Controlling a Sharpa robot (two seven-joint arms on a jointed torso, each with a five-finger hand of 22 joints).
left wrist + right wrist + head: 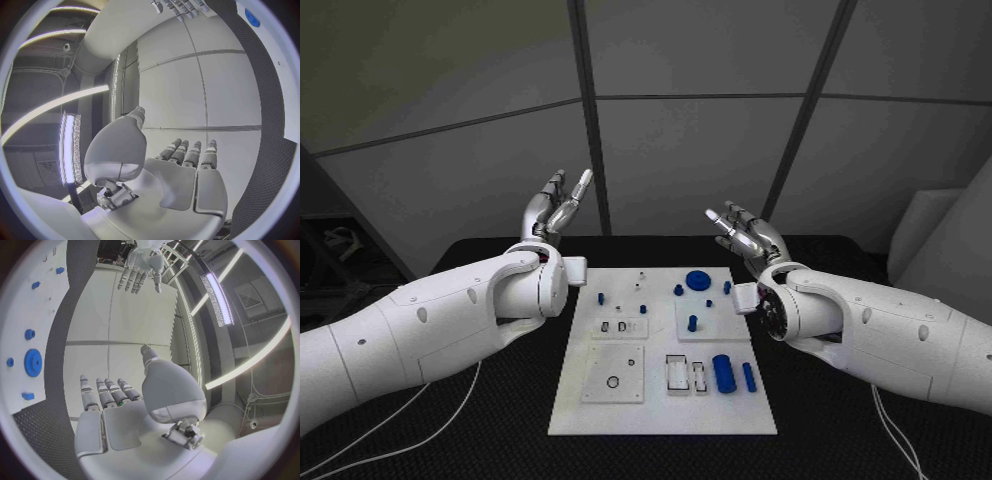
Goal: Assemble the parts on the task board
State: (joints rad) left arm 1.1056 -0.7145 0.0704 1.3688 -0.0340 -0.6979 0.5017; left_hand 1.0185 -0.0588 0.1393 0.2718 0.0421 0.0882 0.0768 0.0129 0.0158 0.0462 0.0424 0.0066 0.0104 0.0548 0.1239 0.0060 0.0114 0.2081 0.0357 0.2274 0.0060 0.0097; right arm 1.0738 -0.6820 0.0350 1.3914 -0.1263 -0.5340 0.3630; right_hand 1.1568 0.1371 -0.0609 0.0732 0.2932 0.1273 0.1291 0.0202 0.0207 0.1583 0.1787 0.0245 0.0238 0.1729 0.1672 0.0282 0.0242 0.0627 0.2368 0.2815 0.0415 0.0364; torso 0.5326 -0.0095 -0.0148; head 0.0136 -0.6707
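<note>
White, flat and rectangular, the task board (662,400) lies on the black table (877,450), between the two forearms and nearer the robot than either hand; its surface is matt, cut with shallow recesses and slots; small blue parts sit on it. A round toothed blue gear (697,279) lies toward the board's far edge, close below the right hand (744,232); a thick blue cylinder (723,372) and a thinner blue peg (749,376) lie side by side, lengthwise, on the right-arm side, nearer the robot; several small blue studs (602,298) are scattered on the far half, mostly on the side of the right hand; a dark thin ring (613,382) rests on a raised square plate at the near left; what the tiniest pieces are cannot be told.

Left hand: silver, jointed metal, raised clear of the table beyond the board's far left corner; fingers straight, pointing up, slightly parted; holding nothing; the left wrist view shows its smooth pale palm (181,185) and fingers (187,152) extended side by side, thumb apart. Right hand: likewise raised beyond the board's far right corner, fingers extended and fanned a little, nothing held; the right wrist view shows the palm (125,425), fingers (106,392) in a row, with the gear (33,362) on the board off to the finger side.

Table surface: black, finely textured mesh-like mat; thin pale cables (444,410) trail across it under both arms.
</note>
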